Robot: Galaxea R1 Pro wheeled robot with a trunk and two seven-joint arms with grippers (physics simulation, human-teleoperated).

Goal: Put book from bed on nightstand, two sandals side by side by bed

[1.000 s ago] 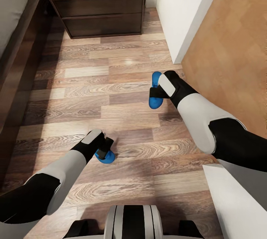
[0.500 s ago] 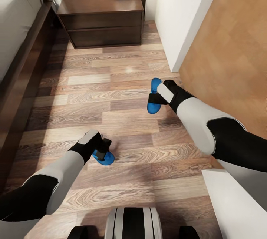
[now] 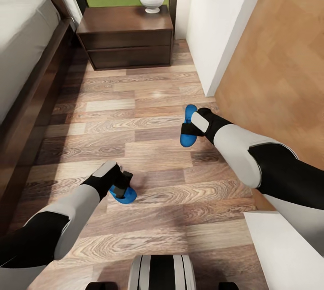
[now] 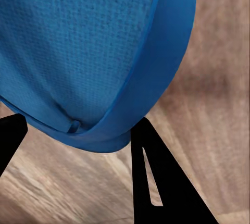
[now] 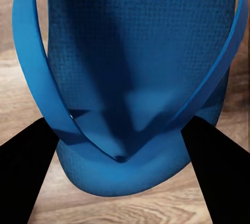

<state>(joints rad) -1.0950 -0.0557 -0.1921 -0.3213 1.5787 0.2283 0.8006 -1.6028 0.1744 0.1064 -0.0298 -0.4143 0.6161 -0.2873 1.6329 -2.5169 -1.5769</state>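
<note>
Carrying both bright blue flip-flops toward the bed

My left gripper (image 3: 122, 187) grips one sandal (image 3: 124, 194), right gripper (image 3: 188, 124) the other (image 3: 187, 126); next I set them together beside the dark-framed bed (image 3: 31, 96) at left

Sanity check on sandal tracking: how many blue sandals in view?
2. One sandal is in the left pincer, over the floor nearer the bed. The other sandal is in the right pincer, nearer the white wall.
</note>
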